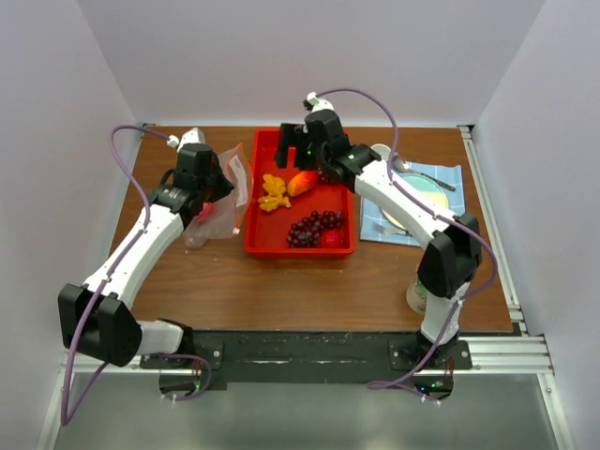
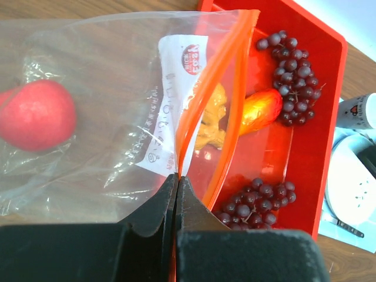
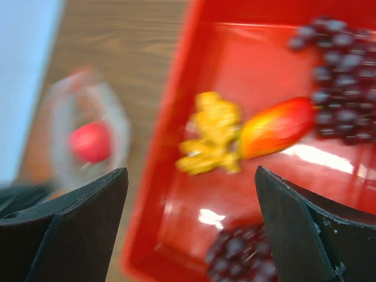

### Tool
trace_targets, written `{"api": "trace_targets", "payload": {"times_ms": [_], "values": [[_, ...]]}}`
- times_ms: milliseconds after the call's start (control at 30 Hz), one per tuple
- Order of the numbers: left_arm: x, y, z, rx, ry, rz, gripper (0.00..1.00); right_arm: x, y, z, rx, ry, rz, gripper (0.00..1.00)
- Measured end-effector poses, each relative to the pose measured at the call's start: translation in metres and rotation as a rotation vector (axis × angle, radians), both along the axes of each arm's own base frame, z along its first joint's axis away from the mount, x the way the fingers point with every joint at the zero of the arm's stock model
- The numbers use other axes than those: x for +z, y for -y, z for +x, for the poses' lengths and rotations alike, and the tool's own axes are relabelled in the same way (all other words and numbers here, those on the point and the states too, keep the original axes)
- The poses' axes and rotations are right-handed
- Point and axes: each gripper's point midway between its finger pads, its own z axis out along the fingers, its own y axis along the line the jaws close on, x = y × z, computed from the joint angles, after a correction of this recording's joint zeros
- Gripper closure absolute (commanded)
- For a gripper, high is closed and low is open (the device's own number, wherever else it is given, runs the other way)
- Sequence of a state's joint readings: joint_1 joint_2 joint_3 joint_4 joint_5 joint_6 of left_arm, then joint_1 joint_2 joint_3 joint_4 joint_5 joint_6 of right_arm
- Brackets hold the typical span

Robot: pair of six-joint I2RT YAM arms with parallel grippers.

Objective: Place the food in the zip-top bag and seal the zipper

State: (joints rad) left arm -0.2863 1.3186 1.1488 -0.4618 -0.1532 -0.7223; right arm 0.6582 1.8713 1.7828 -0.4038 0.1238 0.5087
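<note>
While the left fingers (image 2: 177,194) pinch shut on the zipper (image 2: 200,100) of the zip-top bag (image 2: 88,70), which lies toward the far left corner of the bench (image 1: 309,281) just beside the red tray (image 1: 253,234), the bag's mouth stands parted toward the tray, with one red fruit (image 2: 36,114) inside. Mid-bench, the tray holds the other pieces: a yellow cluster (image 3: 211,141) touching a red-and-orange mango (image 3: 276,126), with grape bunches (image 1: 314,225) near them. Further right, the right fingers (image 3: 82,223) hang wide apart above the cluster and hold nothing. A good pick would likely centre on one piece, close across its narrow width, lift clear of the tray wall, and enter the mouth away from the pinched strip
</note>
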Motion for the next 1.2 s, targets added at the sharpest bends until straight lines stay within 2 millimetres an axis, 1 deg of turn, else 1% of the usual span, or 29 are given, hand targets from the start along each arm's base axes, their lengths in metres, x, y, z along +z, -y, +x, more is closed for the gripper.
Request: {"api": "trace_targets", "payload": {"times_ms": [67,167,267,333,433,500,533,700,767,833,967,1033,1067,1100,1167,1200], "values": [[0.002,0.000,0.001,-0.001,0.006,-0.002,1.00,-0.026,0.014,0.024,-0.060,-0.043,-0.031,0.06],[0.003,0.001,0.001,-0.003,0.008,-0.004,1.00,-0.079,0.030,0.049,-0.143,-0.145,-0.087,0.06],[0.003,0.002,0.001,-0.010,0.008,-0.005,1.00,-0.124,0.033,0.060,-0.203,-0.243,-0.118,0.06],[0.003,0.002,0.001,-0.014,0.007,-0.006,1.00,-0.148,0.033,0.063,-0.244,-0.298,-0.126,0.06],[0.003,0.003,0.001,-0.019,0.008,-0.007,1.00,-0.170,0.034,0.065,-0.311,-0.352,-0.125,0.06],[0.004,0.003,0.001,-0.020,0.009,-0.008,1.00,-0.177,0.035,0.066,-0.356,-0.374,-0.116,0.06],[0.005,0.003,0.001,-0.020,0.010,-0.008,1.00,-0.177,0.036,0.068,-0.375,-0.376,-0.107,0.06],[0.005,0.004,0.001,-0.022,0.011,-0.010,1.00,-0.171,0.037,0.078,-0.458,-0.370,-0.047,0.11],[0.005,0.004,0.001,-0.023,0.011,-0.010,1.00,-0.172,0.039,0.081,-0.479,-0.372,-0.032,0.13],[0.005,0.004,0.001,-0.023,0.012,-0.011,1.00,-0.176,0.040,0.083,-0.493,-0.376,-0.029,0.13],[0.006,0.004,0.001,-0.024,0.013,-0.011,1.00,-0.193,0.041,0.083,-0.505,-0.397,-0.038,0.13],[0.006,0.005,0.001,-0.027,0.013,-0.014,1.00,-0.200,0.041,0.082,-0.505,-0.406,-0.044,0.19],[0.006,0.005,0.001,-0.028,0.013,-0.015,1.00,-0.202,0.040,0.082,-0.504,-0.407,-0.045,0.24],[0.006,0.006,0.000,-0.030,0.012,-0.016,1.00,-0.203,0.040,0.082,-0.503,-0.407,-0.045,0.35],[0.006,0.006,0.000,-0.034,0.012,-0.019,1.00,-0.203,0.039,0.082,-0.494,-0.407,-0.043,0.49],[0.006,0.007,0.000,-0.035,0.012,-0.020,1.00,-0.203,0.037,0.083,-0.490,-0.408,-0.036,0.59]]}}
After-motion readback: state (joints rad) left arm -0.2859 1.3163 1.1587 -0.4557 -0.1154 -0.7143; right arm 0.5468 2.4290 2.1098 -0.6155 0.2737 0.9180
